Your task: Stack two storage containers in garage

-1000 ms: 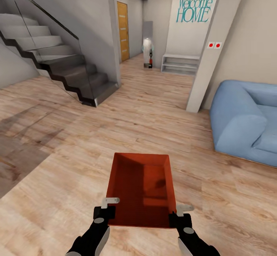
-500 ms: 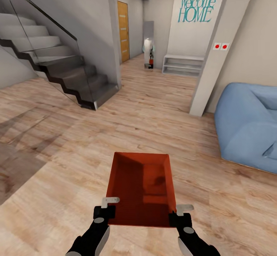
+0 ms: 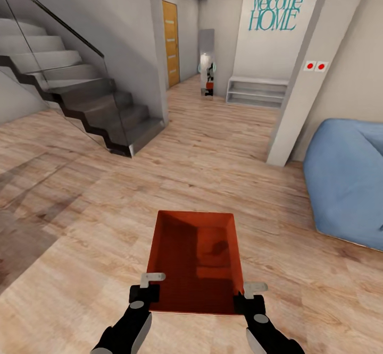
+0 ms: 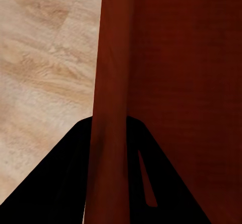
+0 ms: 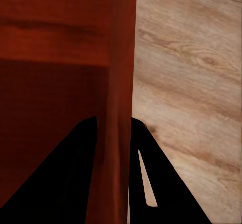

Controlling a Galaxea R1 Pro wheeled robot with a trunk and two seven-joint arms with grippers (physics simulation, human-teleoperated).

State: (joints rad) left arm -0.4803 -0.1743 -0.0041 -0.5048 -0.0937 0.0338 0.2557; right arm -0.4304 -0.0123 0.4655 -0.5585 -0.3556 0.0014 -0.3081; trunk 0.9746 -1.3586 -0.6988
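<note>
container [image 3: 194, 261] gripped both sides; wrist views show walls pinched.

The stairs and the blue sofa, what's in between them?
Bare wood-plank floor between stairs and blue sofa, seen in the head view.

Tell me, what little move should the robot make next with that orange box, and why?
Probably keep rolling forward toward the hallway, holding the grip steady. The orange-red shallow rectangular bin is clamped at its near side walls by the left gripper and the right gripper, above light wood-plank floor, so this is not the garage; setting it down here looks premature.
</note>
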